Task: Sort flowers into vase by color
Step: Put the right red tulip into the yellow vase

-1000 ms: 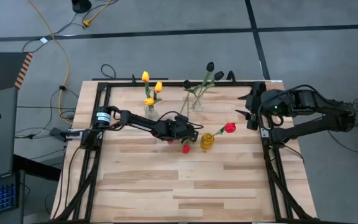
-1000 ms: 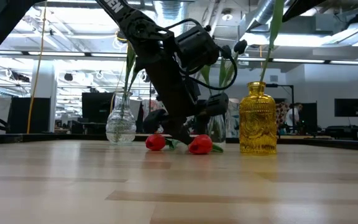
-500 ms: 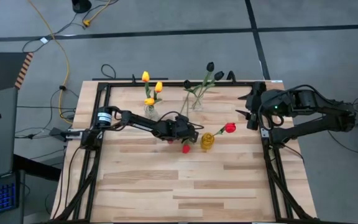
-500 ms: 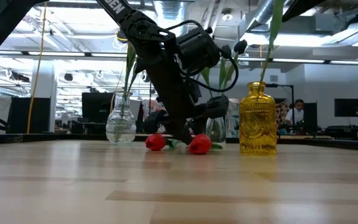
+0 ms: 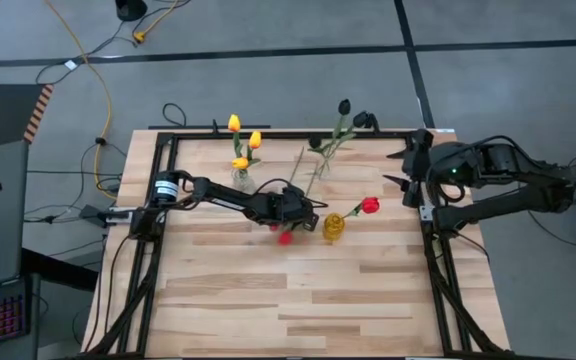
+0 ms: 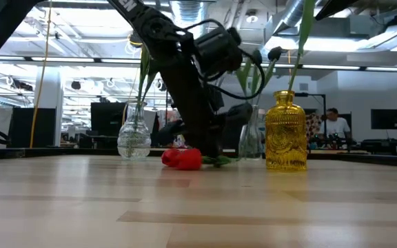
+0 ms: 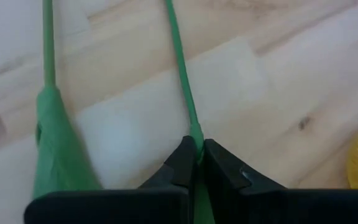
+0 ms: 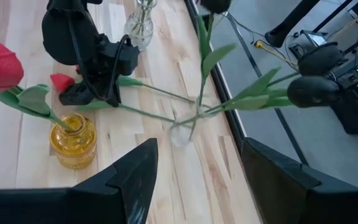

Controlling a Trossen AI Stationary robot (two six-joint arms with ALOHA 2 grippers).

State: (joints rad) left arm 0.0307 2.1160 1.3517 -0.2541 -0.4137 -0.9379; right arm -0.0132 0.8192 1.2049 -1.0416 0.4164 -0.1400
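My left gripper (image 5: 301, 218) is low over the middle of the table, shut on a thin green stem (image 7: 180, 56) of a red tulip. Two red heads (image 6: 183, 158) lie together on the wood beside it. A second stem with a leaf (image 7: 53, 137) lies alongside. One red tulip (image 5: 370, 205) stands in the yellow vase (image 5: 334, 227). Yellow tulips (image 5: 240, 140) stand in a clear vase (image 5: 241, 181). Dark tulips (image 5: 346, 112) lean in another clear vase (image 8: 184, 132). My right gripper (image 5: 409, 170) waits open at the far right. My left gripper pinches the tulip's stem (image 7: 195, 132) between its two fingertips (image 7: 182, 163). The fingers slant down at it from the table's left. Beyond the fingers the stem runs on along the tabletop. The red heads (image 5: 285, 237) rest on the wood close by.
A black frame (image 5: 268, 135) runs along the table's far and side edges. The three vases stand in a loose row across the far half. The near half of the wooden top (image 5: 298, 300) is bare wood. People and desks show in the room behind.
My left gripper has shut on the stem. One red head has slid toward the other, and the two now lie together. The clear vase with the dark tulips has shifted toward the table's right and leans; its dark heads have moved the same way.
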